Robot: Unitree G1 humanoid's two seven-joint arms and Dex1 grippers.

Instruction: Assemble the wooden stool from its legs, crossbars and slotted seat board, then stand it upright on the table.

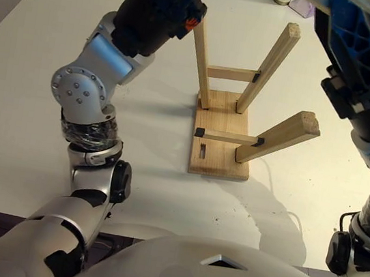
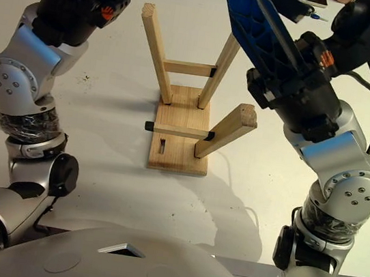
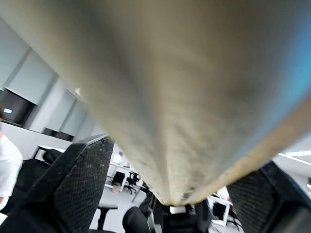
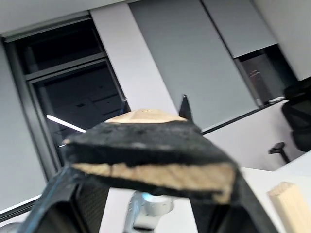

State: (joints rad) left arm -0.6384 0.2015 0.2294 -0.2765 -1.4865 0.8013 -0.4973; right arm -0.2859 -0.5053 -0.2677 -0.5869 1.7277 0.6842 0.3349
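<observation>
**A:** On the white table (image 1: 28, 123), where does the stool stand?

**B:** The flat, pale wooden slotted seat board (image 1: 217, 162) lies mid-table. Three square pale wooden legs rise from it: the far-left leg (image 1: 201, 65), the far-right leg (image 1: 269, 68) and the near-right leg (image 1: 278, 138).

**A:** And the crossbars?

**B:** One thin wooden far crossbar (image 1: 232, 73) joins the two far legs. A near crossbar (image 1: 230, 137) runs leftward from the near-right leg. Its black-tipped end hangs free above the board, near an open slot (image 1: 202, 151).

**A:** What about the grippers?

**B:** The left gripper (image 3: 172, 194) is closed round a blurred pale wooden bar (image 3: 160, 97), with a dark finger on either side. The right gripper (image 4: 154, 145) is clamped on a long pale wooden piece with a black pad (image 4: 155, 177).
</observation>
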